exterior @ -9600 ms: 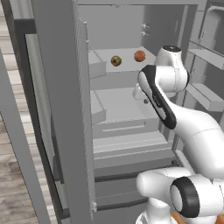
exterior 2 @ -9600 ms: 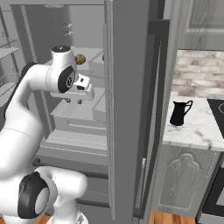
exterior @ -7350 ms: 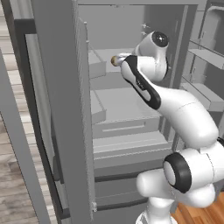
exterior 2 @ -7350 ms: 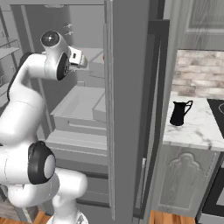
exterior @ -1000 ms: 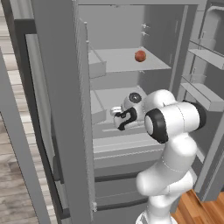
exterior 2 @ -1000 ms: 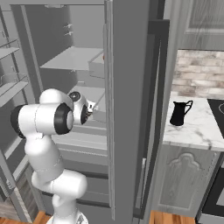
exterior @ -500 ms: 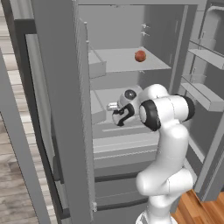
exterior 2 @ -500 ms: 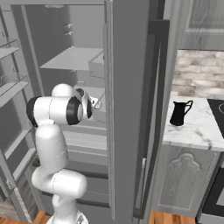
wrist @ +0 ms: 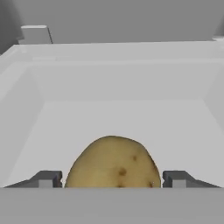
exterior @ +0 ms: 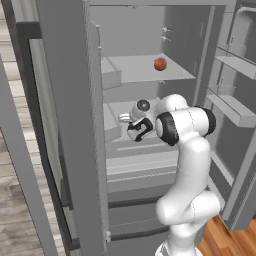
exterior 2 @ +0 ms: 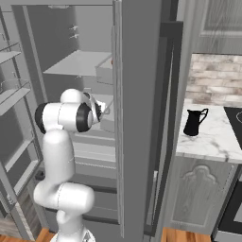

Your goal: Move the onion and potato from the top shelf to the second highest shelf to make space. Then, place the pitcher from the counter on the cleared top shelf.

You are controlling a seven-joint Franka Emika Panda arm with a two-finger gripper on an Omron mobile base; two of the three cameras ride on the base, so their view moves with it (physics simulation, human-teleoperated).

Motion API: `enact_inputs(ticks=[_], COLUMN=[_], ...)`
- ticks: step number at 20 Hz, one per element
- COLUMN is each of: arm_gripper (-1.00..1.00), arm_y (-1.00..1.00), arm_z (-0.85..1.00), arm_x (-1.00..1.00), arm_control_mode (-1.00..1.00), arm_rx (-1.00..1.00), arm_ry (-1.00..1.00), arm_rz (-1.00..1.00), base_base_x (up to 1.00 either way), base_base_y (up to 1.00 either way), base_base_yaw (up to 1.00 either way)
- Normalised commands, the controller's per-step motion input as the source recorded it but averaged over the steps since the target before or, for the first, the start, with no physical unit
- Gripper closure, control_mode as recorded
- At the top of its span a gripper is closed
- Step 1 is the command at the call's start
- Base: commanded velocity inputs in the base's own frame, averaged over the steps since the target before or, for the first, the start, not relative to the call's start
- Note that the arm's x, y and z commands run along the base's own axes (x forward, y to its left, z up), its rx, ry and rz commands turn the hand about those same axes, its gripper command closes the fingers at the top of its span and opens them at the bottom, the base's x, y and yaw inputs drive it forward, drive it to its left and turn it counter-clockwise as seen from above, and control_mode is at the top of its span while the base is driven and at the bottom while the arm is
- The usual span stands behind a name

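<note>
The fridge stands open, and its wide grey door [exterior: 70, 125] fills the left of the left base view, hiding much of the interior's left side. In the right base view the right door [exterior 2: 137, 113] cuts across the middle and blocks most of the shelves from sight. On the far side, door bins [exterior: 235, 107] hang on the other open door.

The onion [exterior: 160, 63] sits alone on the top shelf [exterior: 145, 70], toward its right. Below it, the gripper [exterior: 131, 121] reaches in at the level of the second highest shelf [exterior: 117, 112], with the white arm bent in front of the lower drawers. In the hand view the potato [wrist: 113, 164] lies between the two finger tips, one dark tip [wrist: 46, 178] at each side of it; the tips stand close against its flanks, so the gripper appears closed on it, though the actual contact is cut off by the bottom of the view. Beyond the potato lies a pale, walled tray floor [wrist: 113, 113]; whether the potato rests on it or is held above it cannot be told.

The pitcher [exterior 2: 193, 122] stands upright on the counter [exterior 2: 212, 137], well apart from the fridge, beside the dark stovetop [exterior 2: 234, 118]. In the base views the potato itself is too small to make out at the gripper.
</note>
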Motion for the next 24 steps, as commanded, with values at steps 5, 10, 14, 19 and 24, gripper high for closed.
enact_inputs(ticks=[5, 10, 14, 19, 24], arm_gripper=[-1.0, -1.0, -1.0, -1.0, -1.0], arm_y=[0.0, 0.0, 0.0, 0.0, 0.0], arm_z=[0.08, 0.45, 0.46, 0.35, 0.55], arm_x=[-0.09, -0.32, -0.64, -0.72, -0.55], arm_control_mode=[-1.0, -1.0, -1.0, -1.0, -1.0], arm_rx=[0.0, 0.0, 0.0, 0.0, 0.0], arm_ry=[-0.03, -0.05, -0.04, 0.0, 0.0], arm_rz=[-0.1, -0.06, 0.0, -0.01, -0.03], base_base_x=[0.0, 0.0, 0.0, 0.0, 0.0], base_base_y=[0.0, 0.0, 0.0, 0.0, 0.0], base_base_yaw=[0.0, 0.0, 0.0, 0.0, 0.0])
